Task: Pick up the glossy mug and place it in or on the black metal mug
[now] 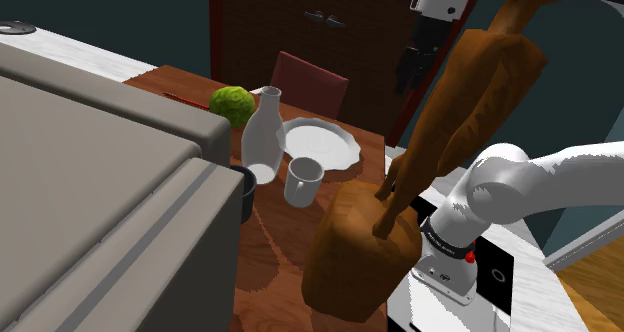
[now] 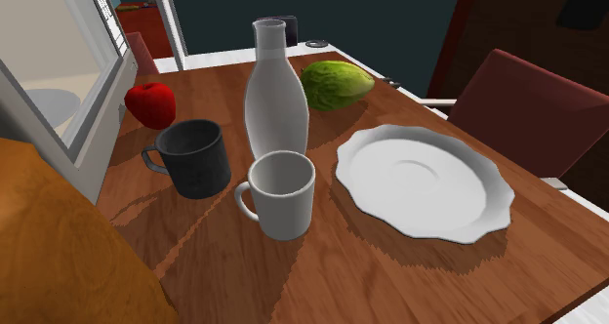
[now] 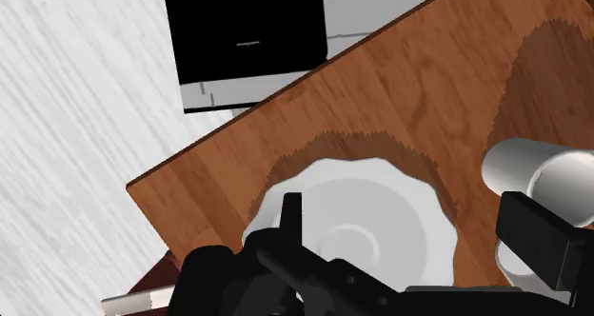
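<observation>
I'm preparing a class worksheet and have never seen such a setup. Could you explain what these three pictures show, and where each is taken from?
It is a simulated white robot arm on a box beside a wooden table. One picture looks down from beside that box, one faces the table up close, and one looks along the black hand. On the table stand a white mug, a dark mug, a white bottle, a white plate, a green vegetable and something red. The hand hangs above the plate, fingers open, holding nothing.
</observation>
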